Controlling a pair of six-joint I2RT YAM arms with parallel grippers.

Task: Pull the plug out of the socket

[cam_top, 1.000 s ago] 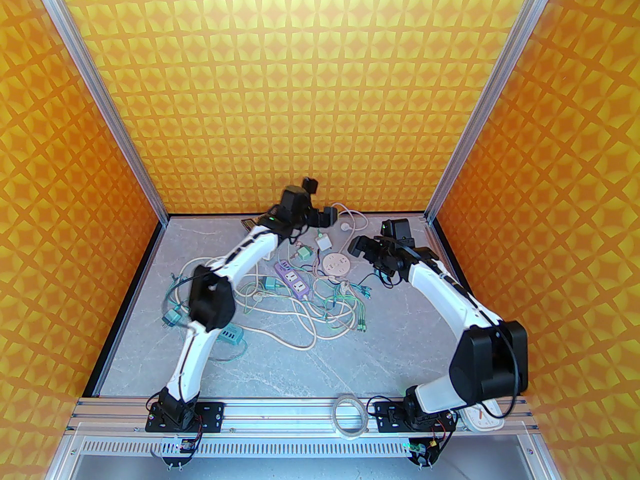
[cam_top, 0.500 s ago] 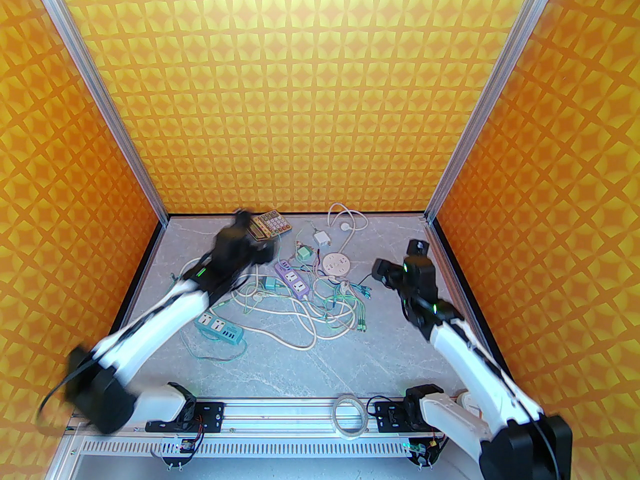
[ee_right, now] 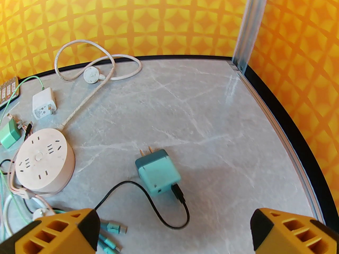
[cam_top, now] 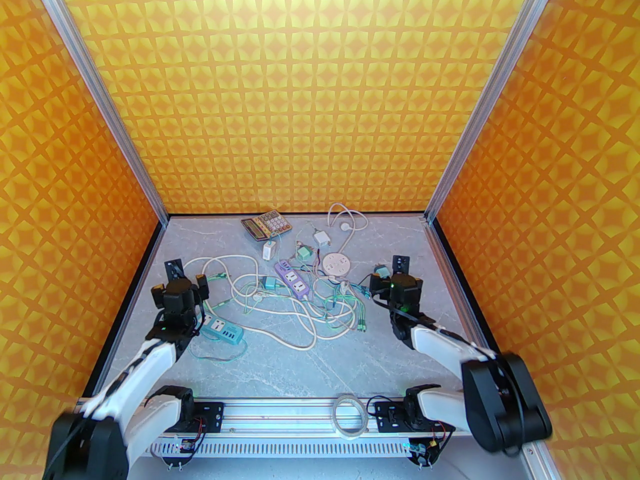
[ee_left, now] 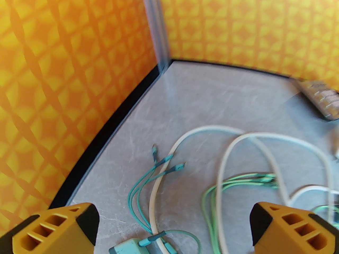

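A purple socket strip (cam_top: 295, 280) lies mid-table in a tangle of cords, and a teal plug (cam_top: 270, 283) sits against its left side; I cannot tell whether its prongs are in. A round white socket (cam_top: 336, 264) (ee_right: 43, 159) has nothing plugged into its top. A teal charger (ee_right: 158, 172) (cam_top: 381, 270) lies loose, its prongs bare and a black cable in its back. My right gripper (cam_top: 396, 277) (ee_right: 172, 231) hovers open just short of it. At the left, my left gripper (cam_top: 181, 282) (ee_left: 172, 234) stands open over teal and white cords (ee_left: 159, 184), holding nothing.
A teal socket strip (cam_top: 222, 330) lies by the left arm. A calculator (cam_top: 266, 224), a white charger (cam_top: 270, 250), a green charger (cam_top: 302, 253) and a white adapter (cam_top: 321, 239) (ee_right: 43, 103) sit further back. A tape roll (cam_top: 350, 414) rests on the front rail. Orange walls close three sides.
Both arms have swung back from the far middle to the near sides of the table. That uncovered the calculator, the white charger and the teal charger. The grippers stayed open.
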